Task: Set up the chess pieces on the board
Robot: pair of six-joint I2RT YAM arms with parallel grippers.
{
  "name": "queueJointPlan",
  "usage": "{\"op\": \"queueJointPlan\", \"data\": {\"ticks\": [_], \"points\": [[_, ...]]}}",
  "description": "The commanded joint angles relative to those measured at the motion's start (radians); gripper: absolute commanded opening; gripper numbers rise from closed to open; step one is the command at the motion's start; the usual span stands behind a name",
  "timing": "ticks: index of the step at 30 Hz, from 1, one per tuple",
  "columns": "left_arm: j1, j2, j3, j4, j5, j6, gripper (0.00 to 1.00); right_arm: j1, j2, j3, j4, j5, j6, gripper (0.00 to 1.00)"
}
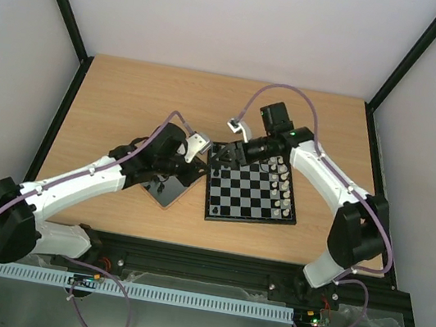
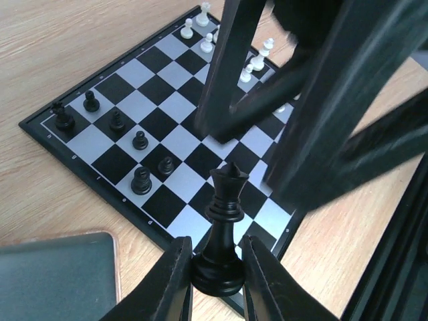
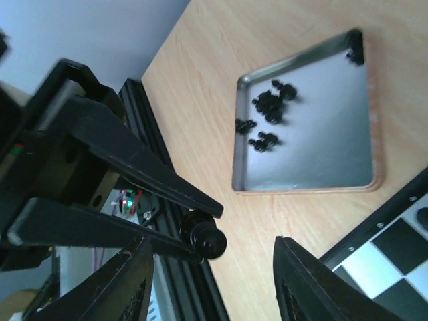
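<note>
Two fingers [image 2: 175,277] of the left gripper [image 2: 217,271] are closing narrowly on the base of one black crowned piece [image 2: 226,200], keeping it upright above the board [image 2: 100,144] at its border. Over the board, the right gripper [image 3: 214,281] is gaping wide, holding nothing. Six black chess pieces [image 2: 140,140] are standing along one board edge, with white ones [image 2: 200,13] opposite. Beside the board, a tray [image 3: 321,134] is holding loose black pieces [image 3: 267,103].

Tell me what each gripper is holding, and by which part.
The left gripper holds a black queen by its base. The right gripper is open and holds nothing.
</note>
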Motion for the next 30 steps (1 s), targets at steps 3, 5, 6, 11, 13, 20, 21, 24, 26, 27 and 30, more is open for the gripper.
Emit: {"op": "queueJointPlan", "data": {"ticks": [3,5,6,11,13,20,21,24,26,27,30], "points": [[-0.003,-0.032,-0.016,0.032,0.045,0.009,0.15,0.054,0.044,0.05,-0.059,-0.059,0.018,0.46],[-0.003,-0.034,-0.015,0.033,0.047,0.009,0.15,0.056,0.053,0.051,-0.056,-0.068,0.025,0.44],[-0.003,-0.035,-0.014,0.032,0.049,0.009,0.15,0.056,0.058,0.049,-0.054,-0.071,0.029,0.42],[-0.003,-0.037,-0.016,0.032,0.046,0.009,0.16,0.057,0.073,0.049,-0.048,-0.091,0.032,0.28],[-0.003,-0.037,-0.016,0.03,0.044,0.009,0.16,0.057,0.074,0.048,-0.046,-0.098,0.032,0.23],[0.007,-0.034,-0.005,-0.008,-0.021,-0.002,0.66,0.057,0.04,0.04,-0.037,-0.044,0.017,0.12],[0.021,-0.037,-0.008,-0.01,-0.037,-0.023,0.95,0.057,0.026,0.038,-0.028,0.005,0.017,0.11],[0.078,-0.05,-0.015,-0.012,-0.068,-0.067,0.99,0.057,-0.017,0.029,-0.018,0.135,-0.006,0.09],[0.109,-0.062,-0.016,-0.023,-0.151,-0.109,0.99,0.056,-0.046,0.013,-0.01,0.218,-0.027,0.09],[0.125,-0.07,-0.02,-0.025,-0.194,-0.133,0.99,0.056,-0.06,0.002,-0.004,0.258,-0.039,0.09],[0.165,-0.095,-0.025,-0.033,-0.253,-0.141,0.99,0.056,-0.098,-0.031,0.004,0.347,-0.085,0.09]]}}
